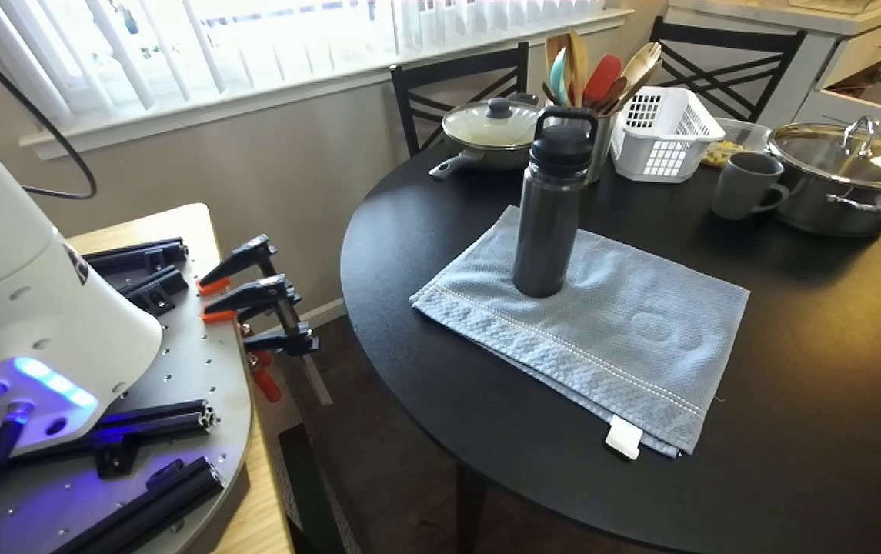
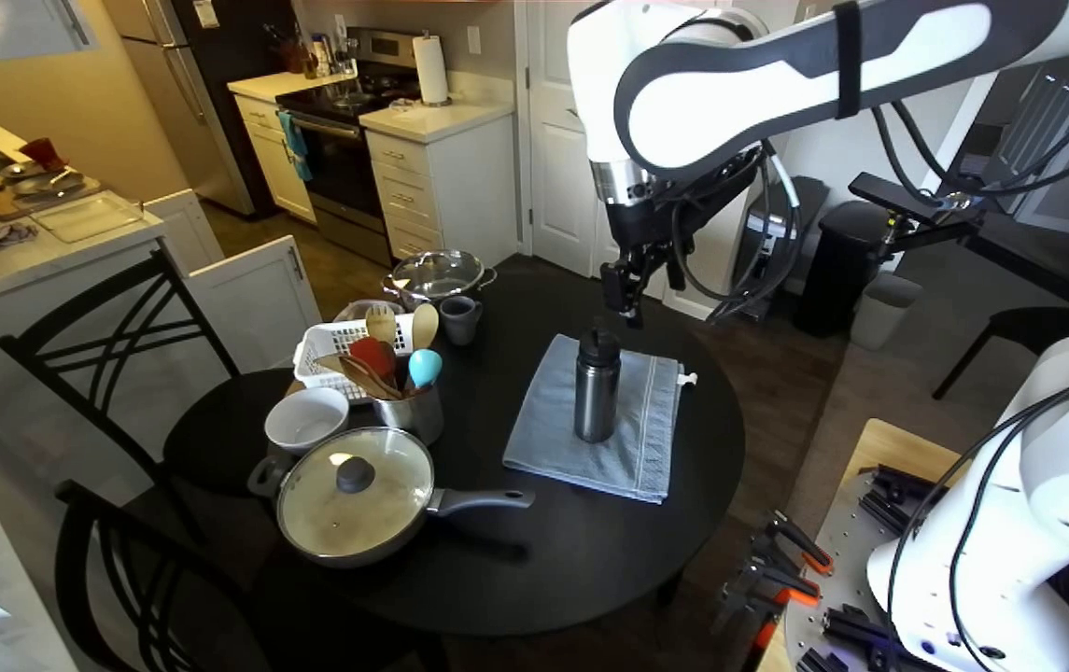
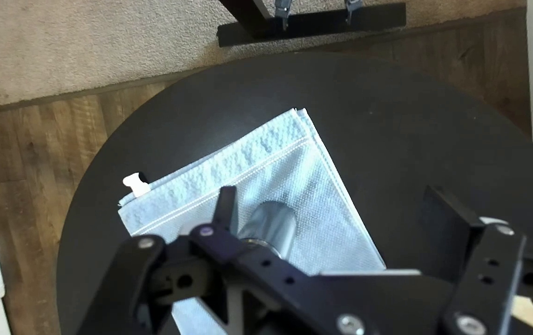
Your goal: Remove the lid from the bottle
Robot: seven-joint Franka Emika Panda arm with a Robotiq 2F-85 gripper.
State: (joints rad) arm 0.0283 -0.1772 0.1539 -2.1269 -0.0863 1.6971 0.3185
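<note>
The bottle (image 1: 545,235) is a tall dark grey flask standing upright on a folded blue-grey towel (image 1: 640,308). The lid (image 1: 562,146), black with a loop handle, sits on its top. In an exterior view the lid (image 2: 598,347) and bottle (image 2: 596,406) stand below and slightly left of my gripper (image 2: 625,297), which is in the air and apart from them. In the wrist view my gripper (image 3: 333,214) is open and empty, its fingers wide apart. The bottle body (image 3: 273,225) shows near the left finger; the lid is hidden behind the gripper parts.
On the round black table (image 2: 627,560) stand a lidded pan (image 2: 357,504), a utensil holder (image 2: 417,415), a white bowl (image 2: 307,420), a white basket (image 1: 667,135), a grey mug (image 1: 744,185) and a lidded steel pot (image 1: 832,204). Black chairs (image 2: 114,364) stand beside it.
</note>
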